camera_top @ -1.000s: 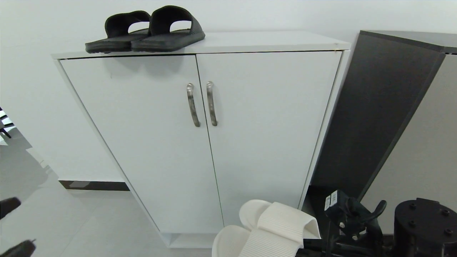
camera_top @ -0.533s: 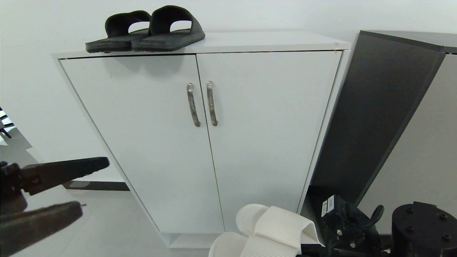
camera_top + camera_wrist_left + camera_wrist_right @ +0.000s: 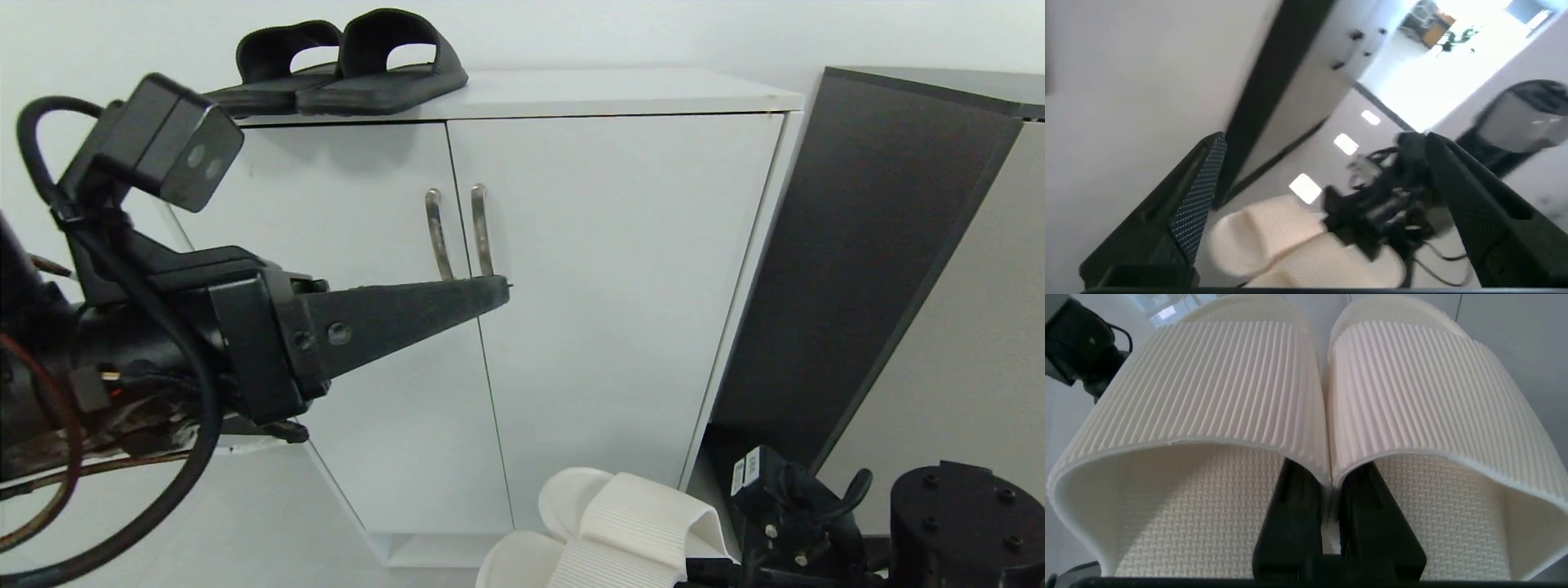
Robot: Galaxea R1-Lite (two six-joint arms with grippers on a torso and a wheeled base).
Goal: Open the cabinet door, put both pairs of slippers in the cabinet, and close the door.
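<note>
Both doors of the white cabinet (image 3: 620,269) are shut. Their two metal handles (image 3: 482,233) stand upright side by side where the doors meet, a little left of the middle of the head view.

My left gripper (image 3: 488,296) comes in from the left edge of this view. It lies almost level and points to the right, and its tip covers the lower ends of the handles. I cannot tell whether it touches them. In the left wrist view its two fingers (image 3: 1196,204) are spread wide apart, with nothing between them.

My right gripper (image 3: 1329,531) is pinching the white slippers (image 3: 629,523) together. Its two black fingers (image 3: 1290,514) are each under one ribbed strap, and they press the inner walls of the straps between them. This pair is at the bottom of the head view, just right of centre, in front of the foot of the cabinet. The two slippers lie side by side and touch. Their long axis goes from lower right to upper left, with the round ends toward the cabinet.

The black slippers (image 3: 380,69) are on top of the cabinet, in the upper left of the head view. They lie side by side and close together. Their long axis slants from lower left to upper right, with the straps at the far end near the wall.

A dark cabinet (image 3: 865,269) stands just beside the white one, on the right.
</note>
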